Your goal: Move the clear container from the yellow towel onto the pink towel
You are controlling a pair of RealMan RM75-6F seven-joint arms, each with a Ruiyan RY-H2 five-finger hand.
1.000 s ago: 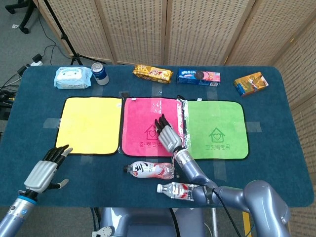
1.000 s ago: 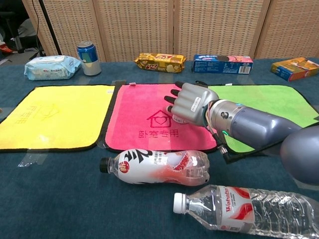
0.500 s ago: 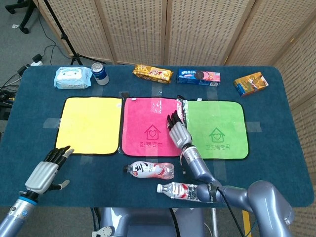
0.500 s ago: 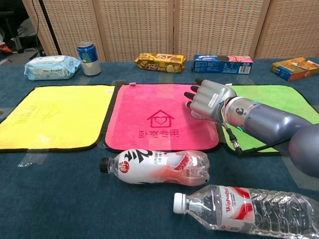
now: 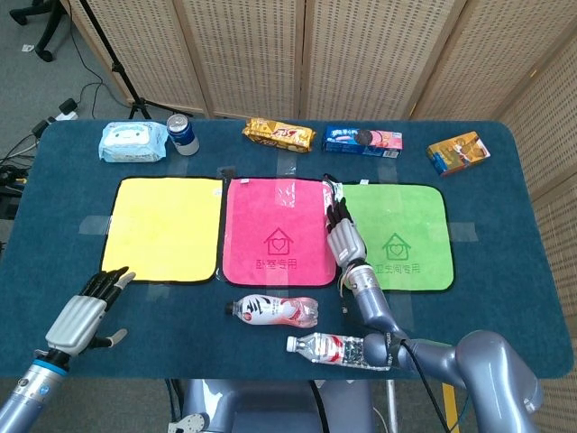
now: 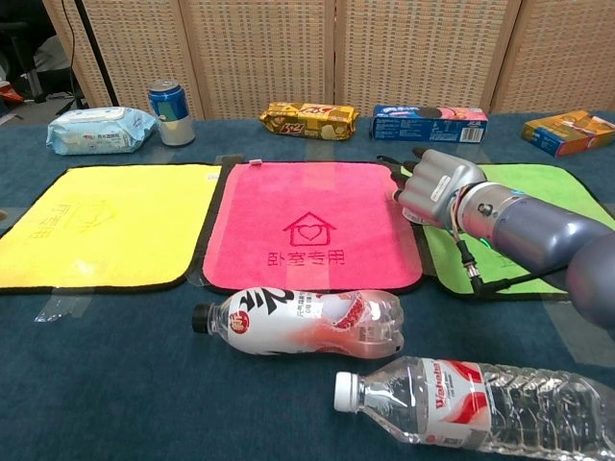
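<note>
The yellow towel [image 5: 162, 230] lies flat with nothing on it. Beside it, the pink towel [image 5: 270, 225] is bare apart from a faint glossy patch [image 5: 287, 190] near its far edge; I cannot tell what that is. Two clear plastic bottles lie in front of the towels: one with a red label [image 5: 273, 311] and a water bottle [image 5: 334, 347]. My right hand [image 5: 343, 236] is down on the seam between the pink and green towels, fingers pointing away. Near the front left table edge, my left hand [image 5: 86, 311] is open and empty.
The green towel [image 5: 397, 234] lies right of the pink one. Along the far edge stand a wipes pack [image 5: 133, 142], a blue can [image 5: 183, 134], a yellow snack pack [image 5: 279, 135], a blue biscuit box [image 5: 362, 140] and an orange box [image 5: 458, 152].
My right hand has slid rightward off the pink towel to its edge by the green towel. The left hand and both bottles have not moved.
</note>
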